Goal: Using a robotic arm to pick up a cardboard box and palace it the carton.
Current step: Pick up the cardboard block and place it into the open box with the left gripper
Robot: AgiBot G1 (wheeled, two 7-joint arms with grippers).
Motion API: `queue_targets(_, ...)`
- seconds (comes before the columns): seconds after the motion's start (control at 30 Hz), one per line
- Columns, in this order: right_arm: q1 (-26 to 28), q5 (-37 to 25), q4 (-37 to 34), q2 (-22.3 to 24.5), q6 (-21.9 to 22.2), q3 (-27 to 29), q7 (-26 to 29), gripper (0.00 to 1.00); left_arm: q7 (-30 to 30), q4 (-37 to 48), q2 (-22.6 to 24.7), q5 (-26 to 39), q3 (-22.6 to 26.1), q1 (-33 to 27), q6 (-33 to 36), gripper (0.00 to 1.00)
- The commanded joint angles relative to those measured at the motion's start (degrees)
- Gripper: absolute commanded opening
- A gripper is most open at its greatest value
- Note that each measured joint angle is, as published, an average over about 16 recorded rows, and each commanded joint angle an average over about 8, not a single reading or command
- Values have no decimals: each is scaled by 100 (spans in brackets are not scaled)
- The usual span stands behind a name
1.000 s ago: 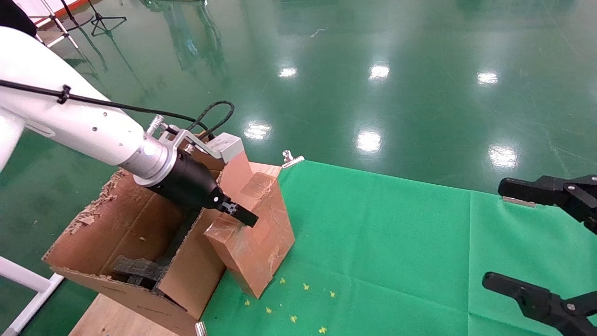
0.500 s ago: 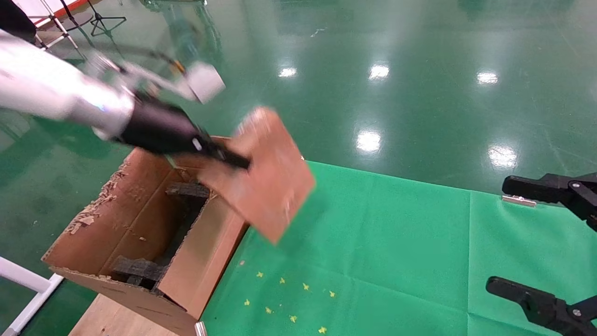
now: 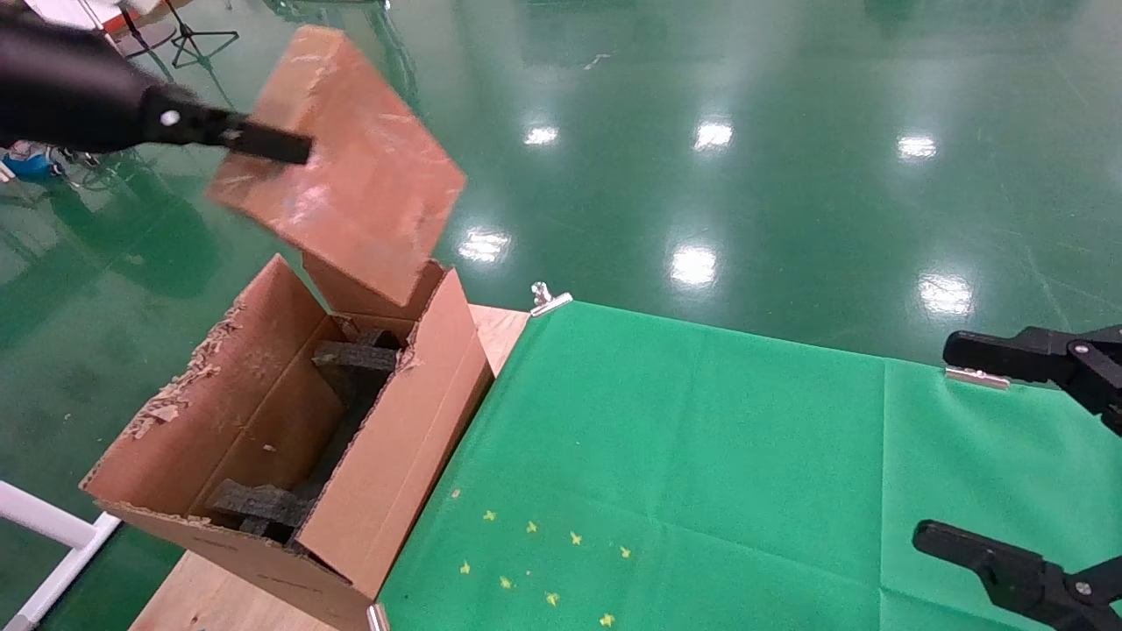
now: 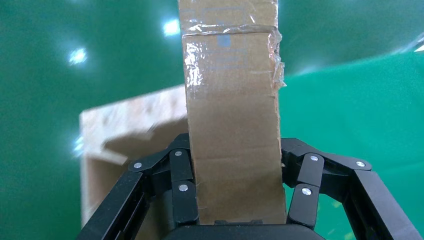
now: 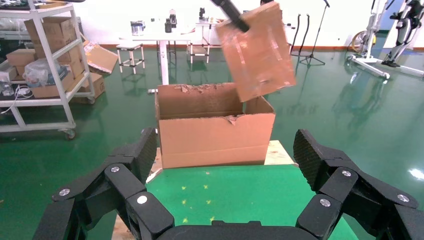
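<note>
The green cloth [image 3: 701,456] covers most of the table beside the carton [image 3: 386,473], and a strip of bare wooden tabletop [image 3: 500,329] shows between the two. A metal clip [image 3: 548,298] pins the cloth's far corner, just beyond the carton's far end, and small yellow marks [image 3: 543,561] dot the cloth near the carton's near corner.

The carton stands open at the table's left edge, with ragged torn flaps [image 3: 188,377] along its outer rim. Its inside is only partly seen: black foam inserts [image 3: 355,355] show at the far end and the near end, while the floor between them lies in shadow behind the nearer wall.

The cardboard box [image 3: 346,162] hangs in the air above the carton's far end, tilted, its lowest corner just over the rim and not touching it. The right wrist view shows the same, the box [image 5: 257,50] raised over the carton [image 5: 215,132].

Of the robotic arm only the black left gripper [image 3: 263,145] is in the head view, the rest cut off above the carton's left side. Its fingers [image 4: 182,187] are clamped on the box's two broad faces.

The right gripper [image 3: 1021,456] hangs over the cloth's right side, well apart from the carton, with its jaws spread wide and nothing between them.
</note>
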Motion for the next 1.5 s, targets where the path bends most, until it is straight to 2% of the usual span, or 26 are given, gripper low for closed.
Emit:
queue_targets(0.03, 0, 0, 0, 0, 0, 0, 0, 100, 64, 49, -98, 137, 76, -59, 38, 0)
queue_targets(0.4, 0, 0, 0, 0, 0, 0, 0, 100, 899, 1103, -524, 549, 400, 64, -243, 0)
queue_targets(0.67, 0, 0, 0, 0, 0, 0, 0, 100, 1514, 1845, -585, 615, 475, 341, -687, 0)
queue_targets(1.5, 0, 0, 0, 0, 0, -1, 0, 100, 2638, 4431, 286, 697, 617, 932, -1957, 0)
